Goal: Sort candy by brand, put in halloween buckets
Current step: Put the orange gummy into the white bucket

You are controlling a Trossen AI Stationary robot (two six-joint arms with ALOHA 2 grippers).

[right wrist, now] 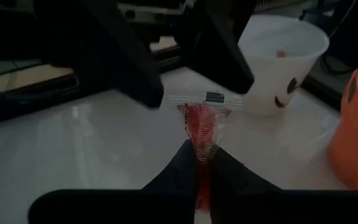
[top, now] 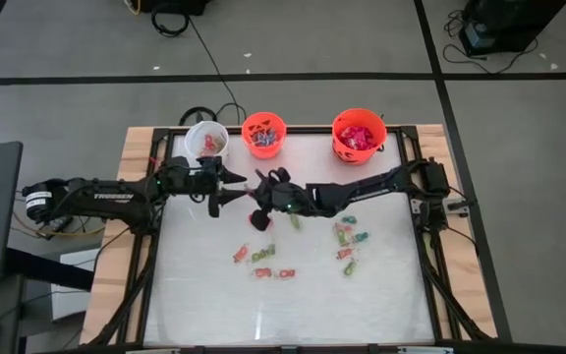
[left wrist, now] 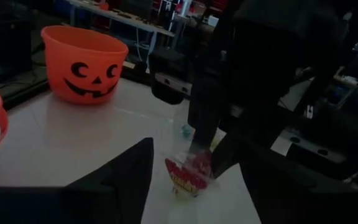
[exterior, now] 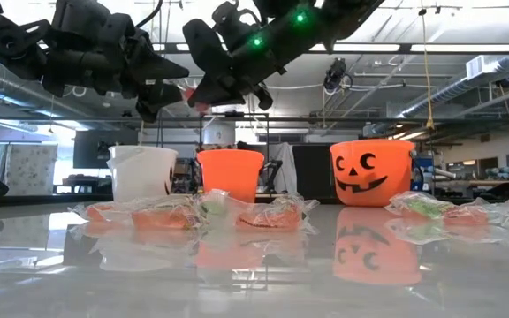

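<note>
Red candy packet [right wrist: 201,127] hung above the table, long axis running straight out from the right gripper [right wrist: 202,163], whose jaws pinched its near end. Far end lay between the spread jaws of the left gripper [top: 232,187], just beside the white bucket [top: 206,140].

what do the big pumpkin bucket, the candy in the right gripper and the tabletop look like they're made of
Large orange bucket: probably moulded plastic, smooth and evenly coloured, with a black printed face.
Candy pinched in the right gripper: thin clear film over red, crinkled and glinting.
Tabletop: glossy white sheet, perhaps acrylic; it mirrors the buckets.
</note>
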